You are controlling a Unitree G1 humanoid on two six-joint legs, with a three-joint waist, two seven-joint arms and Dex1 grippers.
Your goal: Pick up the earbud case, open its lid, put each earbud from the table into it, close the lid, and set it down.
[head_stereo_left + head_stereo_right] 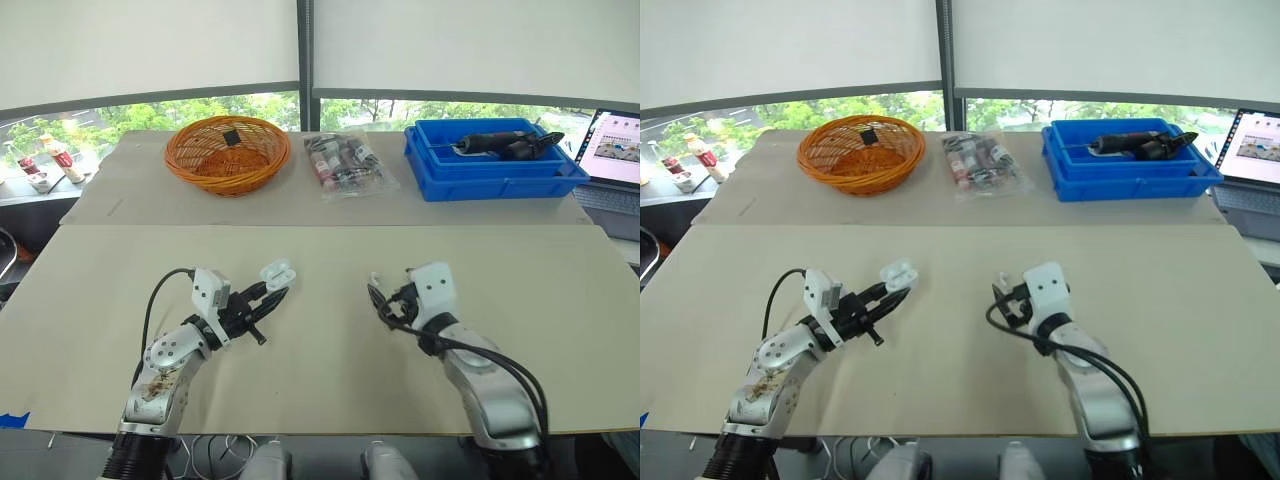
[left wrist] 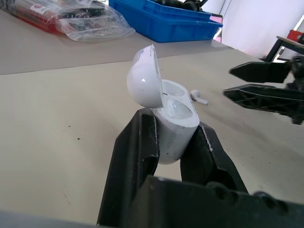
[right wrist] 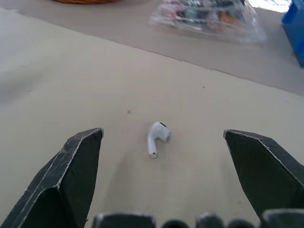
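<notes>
My left gripper (image 1: 272,290) is shut on the white earbud case (image 2: 172,135), held just above the table at the front left. Its lid (image 2: 145,80) is swung open; whether an earbud sits in the wells I cannot tell. One white earbud (image 3: 157,136) lies on the beige table (image 1: 320,380) to the right of the case. My right gripper (image 1: 386,299) hovers low over that earbud, open, with a black fingertip (image 3: 80,156) on either side and no contact. The same earbud (image 2: 200,98) lies just beyond the case in the left wrist view.
At the back of the table stand an orange wicker basket (image 1: 228,152), a clear bag of small items (image 1: 347,165) and a blue bin (image 1: 495,160) holding a dark tool. A laptop (image 1: 615,150) sits at the far right.
</notes>
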